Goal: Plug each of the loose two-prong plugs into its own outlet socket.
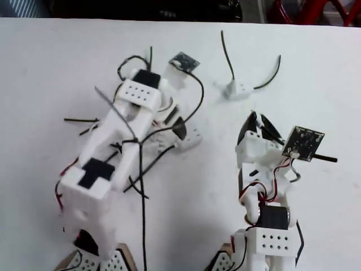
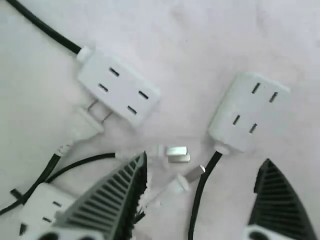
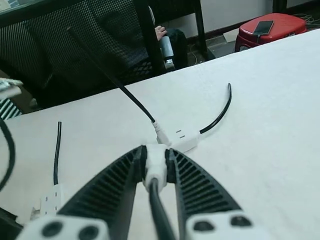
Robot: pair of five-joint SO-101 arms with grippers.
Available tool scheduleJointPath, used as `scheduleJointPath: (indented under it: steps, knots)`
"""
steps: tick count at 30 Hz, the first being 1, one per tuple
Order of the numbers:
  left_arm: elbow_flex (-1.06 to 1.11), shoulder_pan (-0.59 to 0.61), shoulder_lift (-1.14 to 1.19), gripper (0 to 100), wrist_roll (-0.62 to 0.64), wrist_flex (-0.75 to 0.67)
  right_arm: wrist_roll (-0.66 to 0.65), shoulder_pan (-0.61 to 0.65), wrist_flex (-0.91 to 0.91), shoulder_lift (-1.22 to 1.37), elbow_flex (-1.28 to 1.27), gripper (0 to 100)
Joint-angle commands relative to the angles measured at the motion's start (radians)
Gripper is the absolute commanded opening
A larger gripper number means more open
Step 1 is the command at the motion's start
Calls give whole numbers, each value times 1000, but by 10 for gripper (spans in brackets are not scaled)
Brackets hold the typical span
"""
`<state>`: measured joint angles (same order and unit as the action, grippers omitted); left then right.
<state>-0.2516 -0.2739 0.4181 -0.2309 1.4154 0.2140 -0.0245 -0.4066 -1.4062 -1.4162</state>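
The right pincer (image 3: pixel 156 150) clamps a white plug (image 3: pixel 156 166), an outlet (image 1: pixel 234 88) just ahead of it on the table (image 1: pixel 316 68) — the left pincer (image 2: pixel 206 159), spread open, hangs over loose plugs (image 2: pixel 175 151) beside two outlet blocks (image 2: pixel 120 87) with empty slots — most remains.

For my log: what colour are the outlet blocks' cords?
Black cords, clearest in the left wrist view.

The left wrist view holds three white outlet sockets, first socket (image 2: pixel 119 91), second socket (image 2: pixel 249 111) and third socket (image 2: pixel 42 212), and three two-prong plugs, first plug (image 2: pixel 89 120), second plug (image 2: pixel 172 151) and third plug (image 2: pixel 179 184). The right wrist view holds two plugs, fourth plug (image 3: pixel 161 134) and fifth plug (image 3: pixel 155 167), and a fourth socket (image 3: pixel 184 139).
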Motion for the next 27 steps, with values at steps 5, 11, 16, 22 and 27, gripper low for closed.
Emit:
scheduleJointPath:
  steps: [5,11,16,22,27]
  knots:
    - [8,84,-340,291,-3,146,-127,82,-38,-12,40,17]
    - [321,133,-613,236,-8,-2,-221,197,-171,-10,127,17]
    - [611,229,-911,245,-8,-135,-267,249,-177,-7,143,16]
    - [928,377,-1185,245,-6,-238,-305,292,-209,194,236,16]
    - [1135,490,-1302,245,-6,-347,-305,294,-306,461,442,16]
